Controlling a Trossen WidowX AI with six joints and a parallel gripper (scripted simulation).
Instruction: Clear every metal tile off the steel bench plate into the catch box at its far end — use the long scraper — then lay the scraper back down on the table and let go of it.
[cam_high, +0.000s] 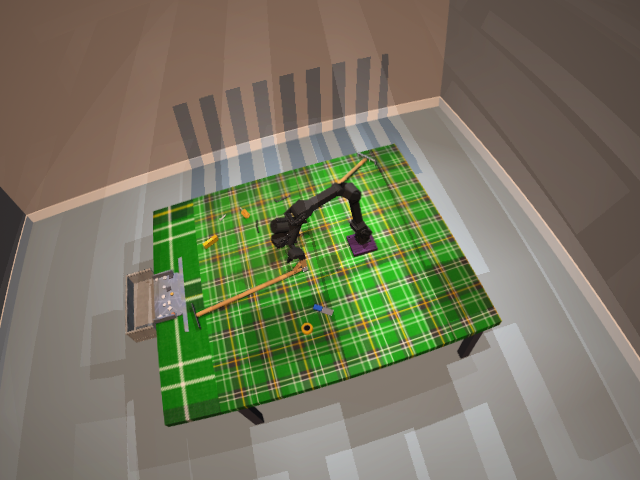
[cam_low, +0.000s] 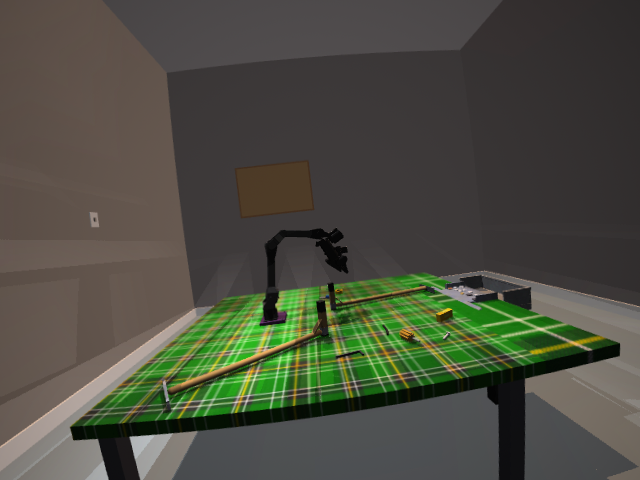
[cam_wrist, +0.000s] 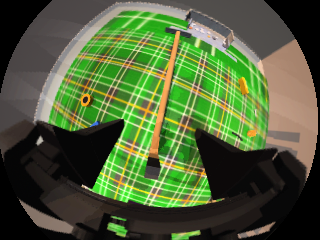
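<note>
My gripper (cam_high: 295, 257) (cam_low: 345, 269) (cam_wrist: 160, 127) is open and empty, above the near end of the long scraper (cam_high: 248, 292) (cam_low: 382, 297) (cam_wrist: 171, 75). The scraper lies on the table, its wooden shaft running between the fingertips in the wrist view, well below them. Its upright dark-topped grip (cam_low: 331, 297) (cam_wrist: 152, 169) stands at the near end. Its dark blade (cam_high: 195, 316) (cam_wrist: 178, 33) is just short of the steel plate (cam_high: 178, 304) (cam_low: 467, 298). Several small tiles, pale, orange and dark, lie on the plate. The catch box (cam_high: 142, 333) (cam_low: 516, 297) (cam_wrist: 210, 23) adjoins its far end.
A second wooden-shafted tool (cam_high: 354, 169) (cam_low: 242, 361) lies on the other side, with its own upright grip (cam_low: 321, 315). A yellow block (cam_high: 210, 241) (cam_low: 444, 314) (cam_wrist: 243, 85), an orange object (cam_high: 244, 212) (cam_low: 407, 334), an orange ring (cam_high: 302, 328) and a blue-and-grey item (cam_high: 317, 307) lie around.
</note>
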